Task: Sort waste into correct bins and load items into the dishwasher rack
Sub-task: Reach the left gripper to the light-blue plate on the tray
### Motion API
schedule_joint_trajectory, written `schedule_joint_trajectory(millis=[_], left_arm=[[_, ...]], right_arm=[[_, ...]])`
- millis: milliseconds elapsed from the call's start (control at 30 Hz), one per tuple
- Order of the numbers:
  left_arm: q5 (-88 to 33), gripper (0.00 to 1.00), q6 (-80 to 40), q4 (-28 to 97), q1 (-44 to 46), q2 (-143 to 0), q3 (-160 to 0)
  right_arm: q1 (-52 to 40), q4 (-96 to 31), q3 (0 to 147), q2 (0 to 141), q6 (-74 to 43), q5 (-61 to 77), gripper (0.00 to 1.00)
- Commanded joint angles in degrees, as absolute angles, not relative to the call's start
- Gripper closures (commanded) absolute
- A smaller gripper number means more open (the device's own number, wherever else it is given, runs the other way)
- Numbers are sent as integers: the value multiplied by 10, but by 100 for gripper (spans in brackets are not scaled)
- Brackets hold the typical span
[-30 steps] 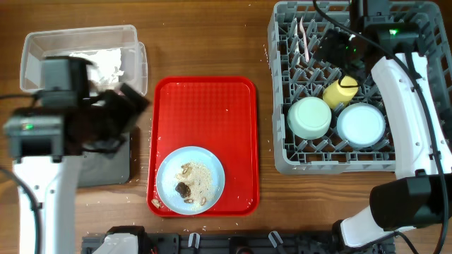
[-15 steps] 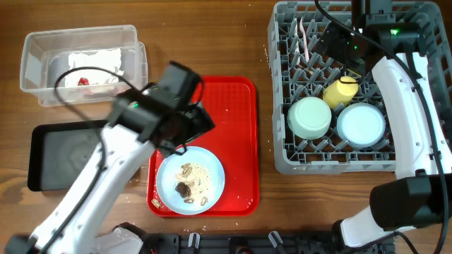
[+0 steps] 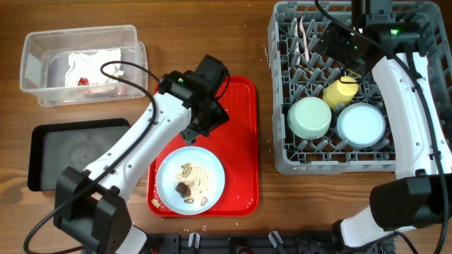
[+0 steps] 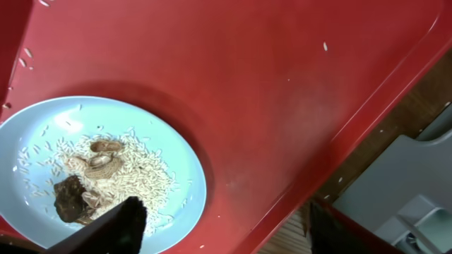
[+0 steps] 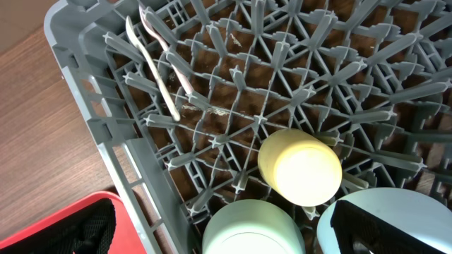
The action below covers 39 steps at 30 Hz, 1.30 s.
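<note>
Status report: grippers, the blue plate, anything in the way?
Left gripper open, empty, over the red tray by the blue plate. Right gripper open above the rack. Plate carries rice and scraps. Nothing blocking it.

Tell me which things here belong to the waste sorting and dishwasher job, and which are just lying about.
Part of the job: blue plate, rice and scraps on it, crumpled wrapper, clear tub, black tray, grey rack, yellow cup, mint bowl, blue bowl, white cutlery.

Just lying about: red serving tray under the plate; wooden table.
</note>
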State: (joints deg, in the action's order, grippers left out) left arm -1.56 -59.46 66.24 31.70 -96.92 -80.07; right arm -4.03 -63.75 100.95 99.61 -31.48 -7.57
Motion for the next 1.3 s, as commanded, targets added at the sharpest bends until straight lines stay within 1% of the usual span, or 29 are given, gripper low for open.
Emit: schedule_joint_trajectory(millis=[0, 100, 167, 267, 433, 533, 867, 1100, 1167, 1267], left_arm=[[-8, 37, -594, 667, 335, -992, -797], [-5, 39, -607, 680, 355, -1007, -796], [-2, 43, -623, 693, 372, -1013, -794], [16, 44, -681, 714, 402, -1018, -784], [38, 41, -787, 712, 444, -1018, -748], [53, 40, -827, 696, 456, -1020, -721], [62, 44, -834, 582, 451, -1021, -656], [78, 47, -834, 563, 450, -1021, -656], [78, 50, -834, 563, 451, -1021, -656], [77, 50, -834, 563, 451, -1031, -655]], right_arm=[[-40, -635, 1009, 977, -315, -86, 0], [-40, -635, 1009, 977, -315, -86, 0], [-40, -635, 1009, 977, -315, -86, 0], [-40, -635, 1009, 977, -315, -86, 0], [-40, -635, 1009, 977, -315, -86, 0], [-40, -635, 1009, 977, -315, -86, 0], [-40, -635, 1009, 977, -315, -86, 0], [-40, -635, 1009, 977, -315, -86, 0], [-40, -635, 1009, 977, -315, -86, 0], [-40, -635, 1009, 977, -315, -86, 0]])
